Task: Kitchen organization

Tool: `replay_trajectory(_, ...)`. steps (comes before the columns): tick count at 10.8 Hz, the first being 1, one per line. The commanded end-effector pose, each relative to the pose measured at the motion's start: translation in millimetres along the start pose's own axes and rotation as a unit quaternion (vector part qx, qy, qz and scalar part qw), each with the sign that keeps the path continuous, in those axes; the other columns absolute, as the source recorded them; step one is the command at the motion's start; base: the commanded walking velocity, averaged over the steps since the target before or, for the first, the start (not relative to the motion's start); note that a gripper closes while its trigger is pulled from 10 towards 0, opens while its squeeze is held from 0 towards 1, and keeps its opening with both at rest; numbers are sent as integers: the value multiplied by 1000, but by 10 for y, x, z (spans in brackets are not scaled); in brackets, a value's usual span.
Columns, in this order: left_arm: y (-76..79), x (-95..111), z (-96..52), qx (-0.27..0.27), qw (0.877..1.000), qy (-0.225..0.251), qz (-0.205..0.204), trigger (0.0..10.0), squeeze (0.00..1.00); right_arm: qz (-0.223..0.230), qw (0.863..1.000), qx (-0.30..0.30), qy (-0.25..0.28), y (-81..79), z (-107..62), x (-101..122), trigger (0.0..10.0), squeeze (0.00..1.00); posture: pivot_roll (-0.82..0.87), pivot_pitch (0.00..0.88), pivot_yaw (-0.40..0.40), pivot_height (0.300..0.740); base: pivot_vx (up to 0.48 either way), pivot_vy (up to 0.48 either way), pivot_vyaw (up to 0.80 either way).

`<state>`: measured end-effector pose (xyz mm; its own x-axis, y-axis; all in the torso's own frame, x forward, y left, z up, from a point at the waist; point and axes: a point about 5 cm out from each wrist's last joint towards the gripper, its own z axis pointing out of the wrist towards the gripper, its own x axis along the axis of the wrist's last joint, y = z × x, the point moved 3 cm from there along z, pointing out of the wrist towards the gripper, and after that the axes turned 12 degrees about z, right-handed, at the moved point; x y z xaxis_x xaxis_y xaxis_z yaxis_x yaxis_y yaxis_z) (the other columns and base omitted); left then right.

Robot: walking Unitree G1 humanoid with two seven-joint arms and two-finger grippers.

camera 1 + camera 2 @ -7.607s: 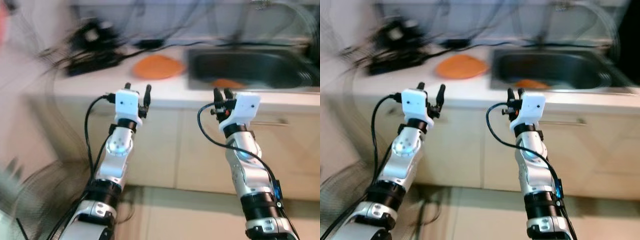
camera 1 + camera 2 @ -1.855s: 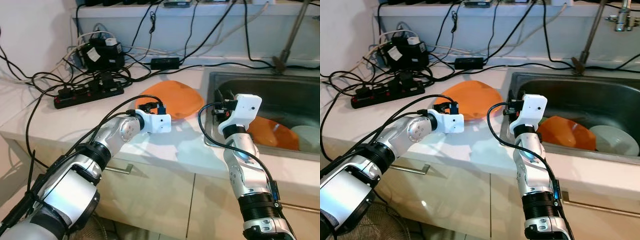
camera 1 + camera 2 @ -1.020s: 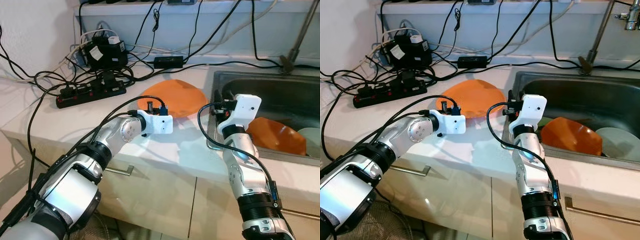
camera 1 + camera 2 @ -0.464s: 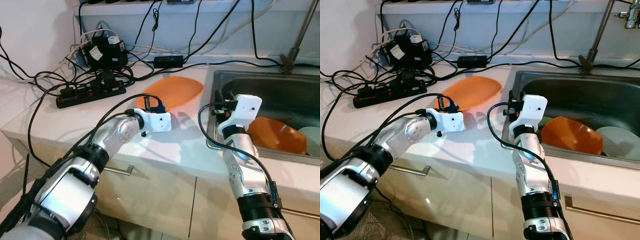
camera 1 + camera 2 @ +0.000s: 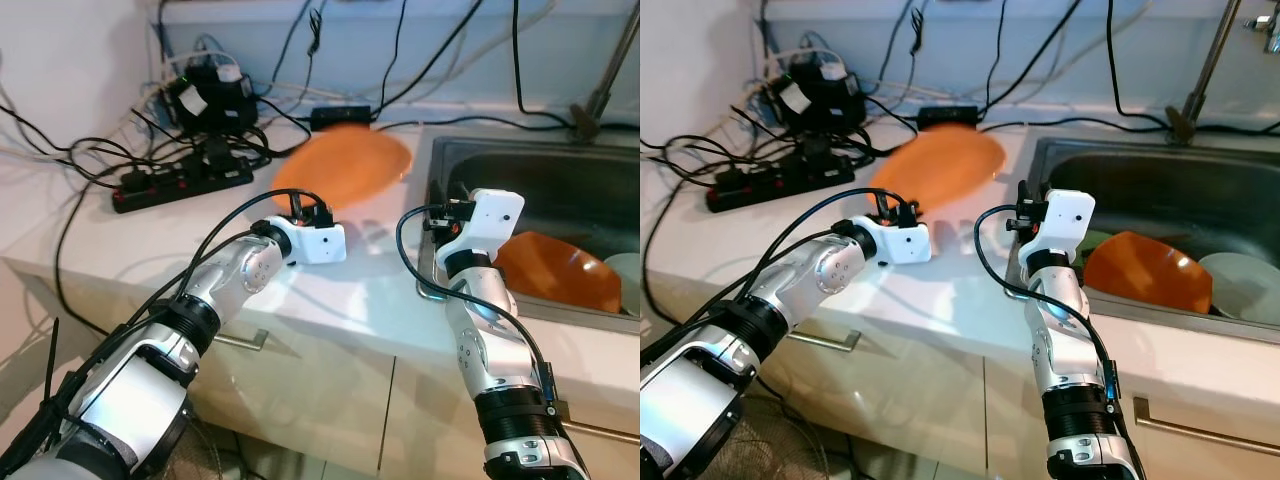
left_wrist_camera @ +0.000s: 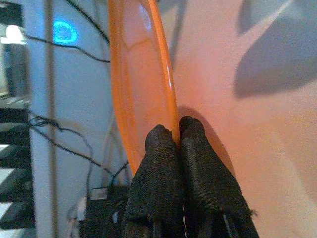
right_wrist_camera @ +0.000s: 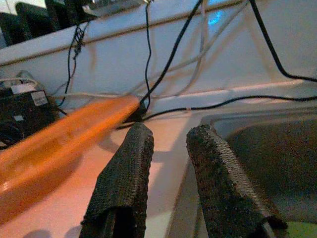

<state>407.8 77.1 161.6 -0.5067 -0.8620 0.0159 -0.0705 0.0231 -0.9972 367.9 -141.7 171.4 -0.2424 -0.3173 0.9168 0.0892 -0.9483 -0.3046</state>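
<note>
1. The left gripper has its two fingers pinched tight on the near rim of the orange plate, with no gap between the pads.
2. The plate is tilted, its far edge raised off the counter. Taking the left gripper as the dial's centre in the head view, the plate lies toward one o'clock.
3. The right gripper hovers at the sink edge, at three o'clock from the left one. Its fingers stand apart and hold nothing.
4. An orange bowl and a pale dish already lie in the sink.
5. Judgement: the step in hand is lifting the plate off the counter. The next move probably calls for carrying it toward three o'clock, clear of the right gripper, into the sink.
6. The power strip and cables lie at eleven o'clock, near the plate.
7. Hard to make out: the left fingers are hidden behind the wrist housing in the head views, and the pale dish is cut off.
</note>
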Motion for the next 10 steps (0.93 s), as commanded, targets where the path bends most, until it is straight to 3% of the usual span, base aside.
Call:
replay_trajectory(1, -10, -64, -28, 21, 1000, -19, 8, 8235, 0, 7, 1000, 6, 10, -46, 19, 43, 10000, 0, 42, 4, 110, 728, 0, 0, 0)
replay_trajectory(2, -42, -74, -29, 36, 999, -26, 5, 10000, 0, 14, 1000, 10, 11, -56, 14, 44, 10000, 1000, 42, 1, 111, 728, 0, 0, 0)
replay_trajectory(4, -38, -42, -23, 45, 999, -28, 1, 10000, 0, 35, 999, 12, 10, -87, 25, 63, 10000, 1000, 42, 0, 110, 728, 0, 0, 0)
replay_trajectory(6, -40, 82, -5, 64, 998, -15, -7, 10000, 0, 140, 990, 18, 22, -217, 137, 280, 10000, 1000, 36, 0, 110, 728, 0, 0, 0)
replay_trajectory(8, -172, 193, 7, 96, 995, 7, -4, 10000, 0, 186, 982, 26, 28, -290, 183, 415, 10000, 1000, 37, 0, 109, 728, 0, 0, 0)
replay_trajectory(9, -267, 251, 11, 110, 994, 21, 13, 10000, 0, 211, 976, 34, 28, -344, 197, 475, 10000, 0, 40, 0, 109, 728, 0, 0, 0)
replay_trajectory(10, -289, 257, 9, 113, 993, 24, 20, 10000, 0, 213, 976, 35, 26, -350, 198, 480, 10000, 0, 41, 0, 111, 728, 0, 0, 0)
